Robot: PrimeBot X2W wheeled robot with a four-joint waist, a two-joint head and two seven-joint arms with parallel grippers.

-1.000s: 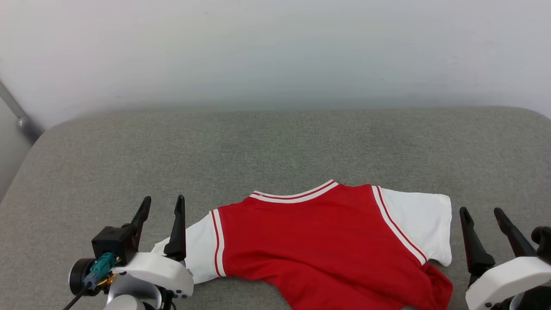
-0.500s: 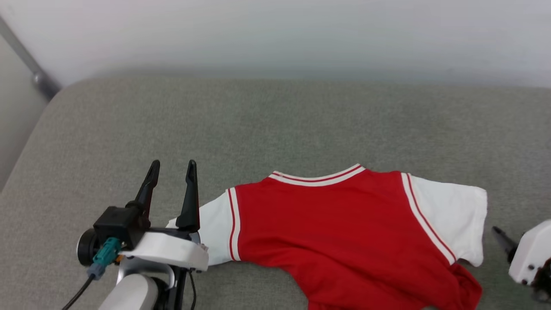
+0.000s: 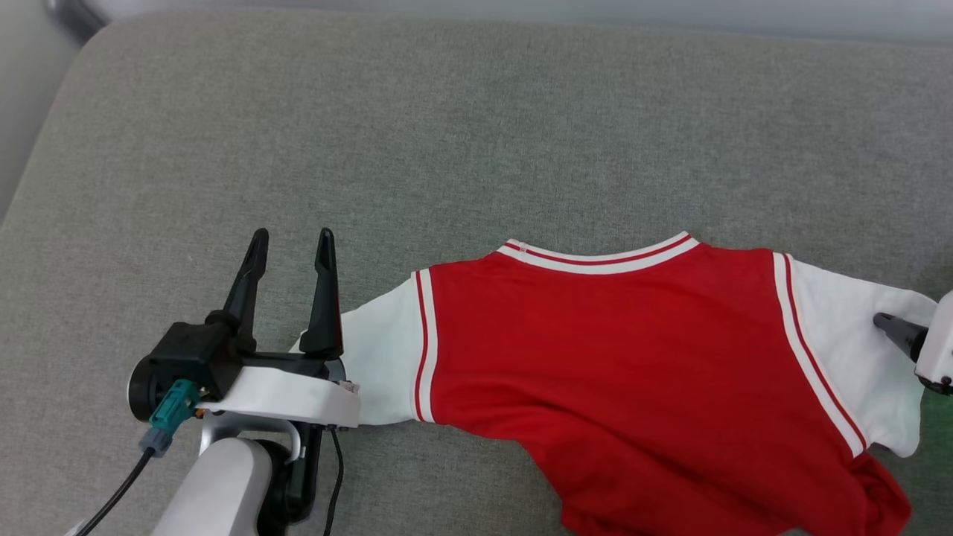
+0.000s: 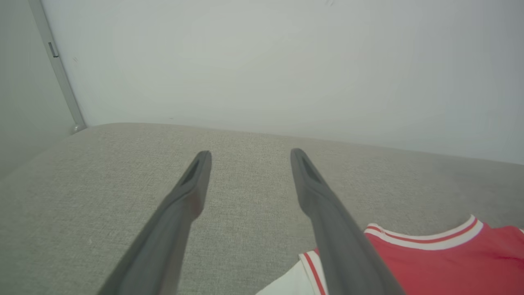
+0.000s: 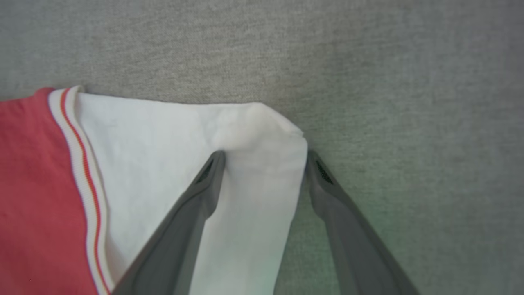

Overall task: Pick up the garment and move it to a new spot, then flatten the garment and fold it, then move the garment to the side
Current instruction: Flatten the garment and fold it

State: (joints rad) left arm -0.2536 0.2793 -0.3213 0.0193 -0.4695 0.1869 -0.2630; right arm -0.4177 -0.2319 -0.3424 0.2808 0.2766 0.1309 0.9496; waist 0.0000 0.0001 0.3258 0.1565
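The garment (image 3: 595,357) lies spread on the grey cushion, plain red face up, collar trim at the far side; no print shows. Its white sleeves stick out left and right, and its lower right hem is bunched. My left gripper (image 3: 292,237) is open and empty, its right finger beside the left sleeve (image 3: 380,357). In the left wrist view that gripper (image 4: 249,152) points over bare cushion, the garment (image 4: 450,266) at lower right. My right gripper (image 5: 265,155) is open astride the right sleeve's (image 5: 163,143) outer edge: one finger on the cloth, one on the cushion.
The grey cushion (image 3: 447,134) reaches well beyond the garment on the far side and to the left. Its rounded left edge (image 3: 30,186) drops off. A pale wall (image 4: 286,61) with a metal strip (image 4: 61,73) stands behind it.
The head camera has tilted down, shifting the whole picture. My right gripper has come in from beside the garment onto the right sleeve's edge. The left gripper stays beside the left sleeve.
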